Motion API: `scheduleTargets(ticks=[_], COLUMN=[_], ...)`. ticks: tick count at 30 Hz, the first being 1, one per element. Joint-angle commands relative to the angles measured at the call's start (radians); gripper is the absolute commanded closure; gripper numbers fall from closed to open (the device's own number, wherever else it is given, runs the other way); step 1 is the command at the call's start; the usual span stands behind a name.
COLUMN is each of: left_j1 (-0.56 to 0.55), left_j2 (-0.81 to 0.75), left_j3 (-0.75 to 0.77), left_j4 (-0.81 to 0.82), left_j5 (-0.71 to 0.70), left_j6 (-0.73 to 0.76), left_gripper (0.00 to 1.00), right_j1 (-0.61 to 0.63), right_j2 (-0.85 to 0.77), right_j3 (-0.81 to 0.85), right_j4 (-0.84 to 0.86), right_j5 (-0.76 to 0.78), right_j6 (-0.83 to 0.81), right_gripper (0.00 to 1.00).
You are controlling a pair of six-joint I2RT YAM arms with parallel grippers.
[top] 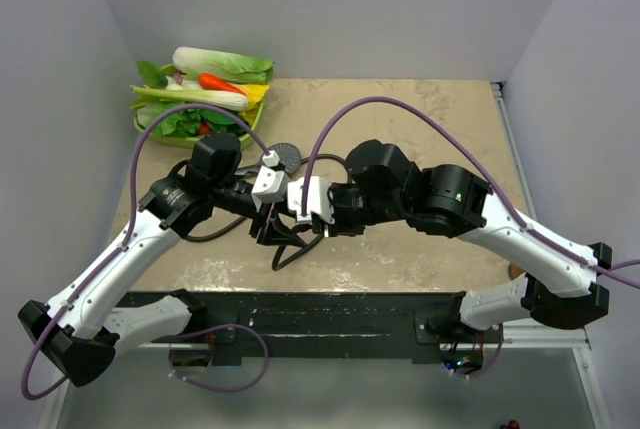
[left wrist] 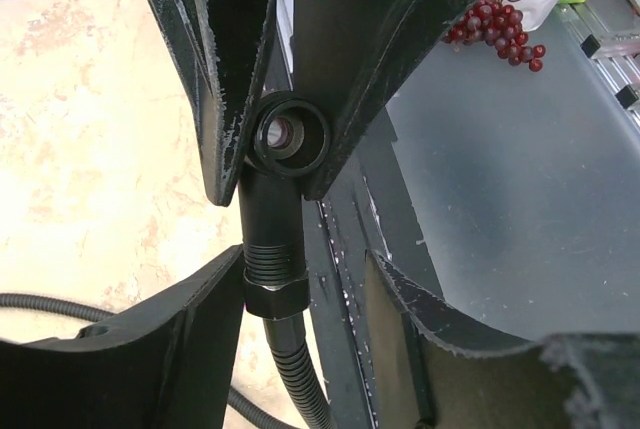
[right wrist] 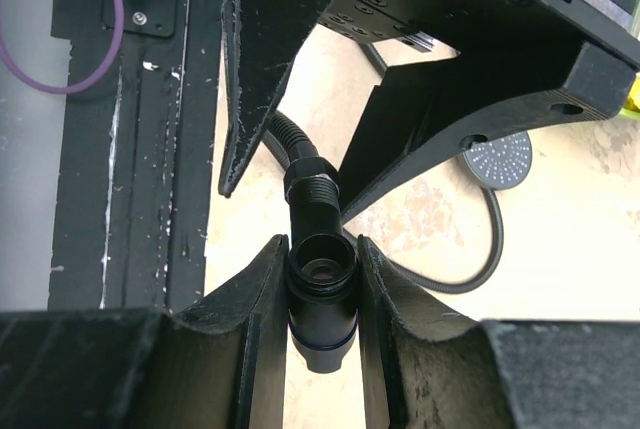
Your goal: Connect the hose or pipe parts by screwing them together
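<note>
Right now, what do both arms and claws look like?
The left arm and right arm have white links and bulky black joints; a purple cable loops along each. A white block sits at each wrist. The left claw and right claw have flat, tapering black fingers with scuffed whitish edges.

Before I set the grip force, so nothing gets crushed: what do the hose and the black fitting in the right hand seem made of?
The hose: probably spiral-wound metal with a dark finish; fine ribs catch a dull sheen. The black fitting: smooth, satin, soft rim highlights; moulded plastic or coated metal, the look leaves it open.
</note>
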Motion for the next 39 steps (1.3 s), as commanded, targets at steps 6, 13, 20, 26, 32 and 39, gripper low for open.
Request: scheduleTargets(ticks=[6,13,20,26,32,39], left_j1=[-0.004,-0.004,-0.005,-0.005,-0.007,-0.005], left_j2=[-0.021,-0.019,-0.025,-0.027,-0.024,-0.028], left_j3=[0.013,0.007,0.002,-0.003,-0.003,-0.001], left_j4=[0.027,0.019,-0.001,0.016,0.038,0.044], left_j5=[0.002,0.002,-0.008,-0.025,-0.025,-0.035], left_j6=[0.001,0.001,0.007,0.0,-0.016,-0.02], left_gripper=[0.57,0.58,0.45,0.58,0.9,1.0], right_j1=[0.002,0.002,0.002,0.002,0.003,0.002], right_j2=[-0.023,-0.022,-0.025,-0.023,-0.028,-0.062], right_j3=[0.055,0.064,0.064,0.072,0.06,0.0], right_j4=[0.047,0.05,0.046,0.044,0.062,0.165], right_j5=[0.011,0.015,0.021,0.011,-0.012,-0.016], right_j6=[-0.002,0.0,-0.002,0.003,0.014,0.104], right_gripper=[1.0,1.0,1.0,1.0,1.0,0.73])
